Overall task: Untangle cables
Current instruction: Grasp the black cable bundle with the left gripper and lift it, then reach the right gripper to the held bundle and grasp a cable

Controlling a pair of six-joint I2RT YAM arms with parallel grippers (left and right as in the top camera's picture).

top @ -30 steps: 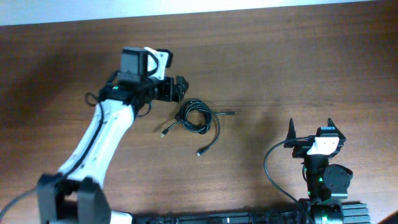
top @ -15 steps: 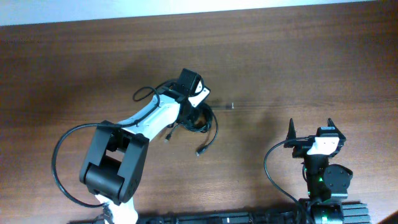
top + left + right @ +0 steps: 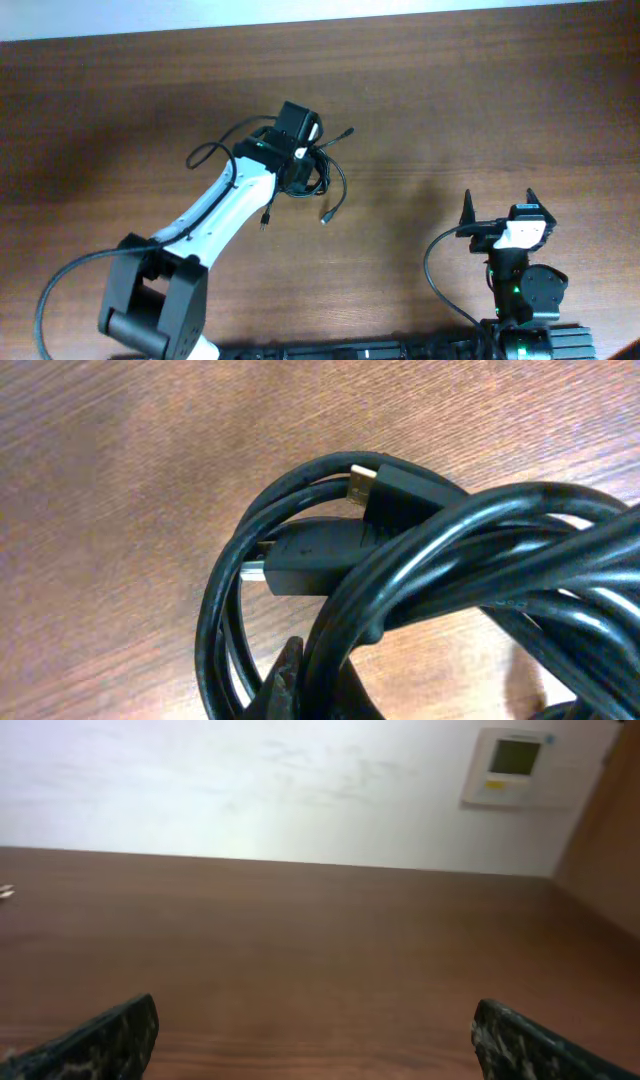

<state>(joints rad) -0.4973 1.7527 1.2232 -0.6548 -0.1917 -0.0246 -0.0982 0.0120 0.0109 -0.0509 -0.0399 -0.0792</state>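
The left gripper (image 3: 303, 172) sat buried in the cables (image 3: 450, 530), gripping them. The right gripper (image 3: 312, 1042) stood open. A slow lift, I judged, would let loops fall loose.

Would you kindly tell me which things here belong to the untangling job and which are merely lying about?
Job: cables; left gripper holding them.
Not in use: right gripper, open and idle; wall panel; table.

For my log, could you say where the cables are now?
Overhead view: the cables bunch at the left gripper, left of table centre, far from the right gripper.
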